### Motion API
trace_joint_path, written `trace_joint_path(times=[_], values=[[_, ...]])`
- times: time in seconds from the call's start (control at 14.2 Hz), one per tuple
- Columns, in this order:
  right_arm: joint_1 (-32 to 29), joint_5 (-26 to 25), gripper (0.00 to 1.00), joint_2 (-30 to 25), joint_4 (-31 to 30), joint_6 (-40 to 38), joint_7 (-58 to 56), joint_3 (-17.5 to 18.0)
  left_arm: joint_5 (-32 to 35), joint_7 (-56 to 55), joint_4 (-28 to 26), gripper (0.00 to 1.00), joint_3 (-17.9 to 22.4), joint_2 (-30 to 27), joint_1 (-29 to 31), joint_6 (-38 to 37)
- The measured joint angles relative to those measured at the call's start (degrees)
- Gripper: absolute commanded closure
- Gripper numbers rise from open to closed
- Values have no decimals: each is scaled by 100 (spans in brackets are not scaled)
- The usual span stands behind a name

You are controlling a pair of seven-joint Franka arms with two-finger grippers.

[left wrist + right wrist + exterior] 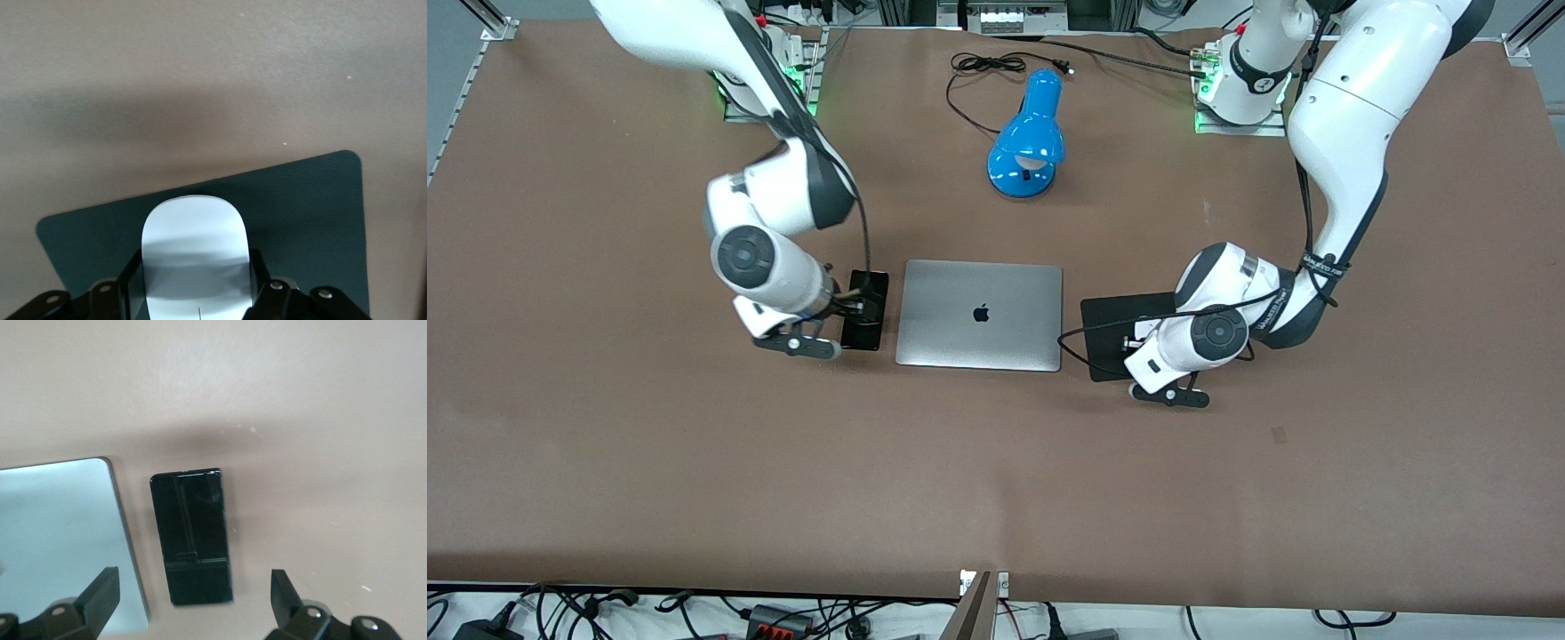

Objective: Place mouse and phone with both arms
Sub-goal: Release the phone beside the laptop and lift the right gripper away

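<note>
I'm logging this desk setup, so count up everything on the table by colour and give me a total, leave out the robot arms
Black: 2, the phone and the square pad
White: 1, the mouse
Silver: 1, the closed laptop
Blue: 1, the desk lamp, not counting its black cord
Total: 5

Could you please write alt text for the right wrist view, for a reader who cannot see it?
The right gripper hangs with its jaws open over the phone, a slim black slab lying flat on the brown table and touching neither jaw. The silver laptop lies beside the phone, a narrow strip of table between them.
</note>
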Motion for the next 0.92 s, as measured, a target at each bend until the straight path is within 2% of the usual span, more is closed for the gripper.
trace_joint_path(times=[0.21,0.35,0.42,0.49,0.57,0.78,0.92], values=[[-11,0,0,-222,876,-1166,-503,-344,0,0,1,52,1,0,-16,0],[-18,-1,0,-235,1359,-1481,-838,-586,0,0,-1,52,2,0,-14,-4],[-20,-1,0,-234,1514,-1531,-1052,-725,0,-1,-7,48,5,0,-12,-16],[-23,-1,0,-233,1639,-1576,-1293,-880,0,-4,-16,29,8,1,-8,-34],[-28,-1,0,-233,1746,-1660,-1524,-1043,0,-6,-25,0,10,2,-6,-41],[-44,0,0,-232,2094,-2035,-1872,-1408,0,-31,-16,0,10,0,4,-46],[-60,0,0,-234,2338,-2205,-1960,-1499,0,-36,62,0,10,-68,44,-212]])
